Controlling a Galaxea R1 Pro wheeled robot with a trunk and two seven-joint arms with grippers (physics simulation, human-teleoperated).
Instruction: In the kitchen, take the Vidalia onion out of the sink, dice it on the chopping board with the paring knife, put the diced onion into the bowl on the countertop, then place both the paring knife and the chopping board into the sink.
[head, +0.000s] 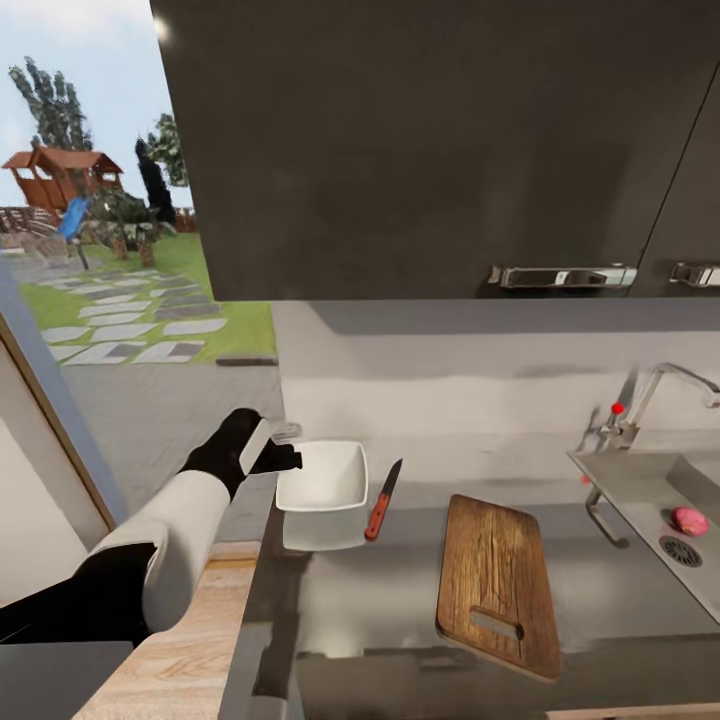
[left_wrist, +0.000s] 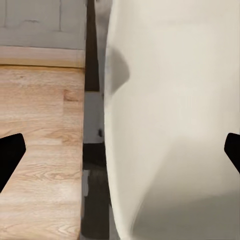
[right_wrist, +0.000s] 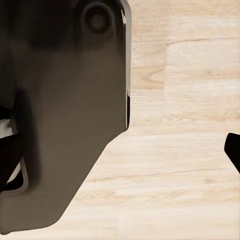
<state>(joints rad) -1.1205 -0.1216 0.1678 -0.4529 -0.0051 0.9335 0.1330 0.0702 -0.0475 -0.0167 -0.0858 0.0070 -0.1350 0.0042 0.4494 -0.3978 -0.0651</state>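
The left gripper (head: 283, 447), jaws spread wide, sits at the white bowl (head: 322, 476) on the surface (head: 400, 590), gripping nothing. The right gripper's state cannot be told. No writing is legible.

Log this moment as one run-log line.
left gripper: open, at bowl | paring knife: on countertop | chopping board: bare | onion: in sink
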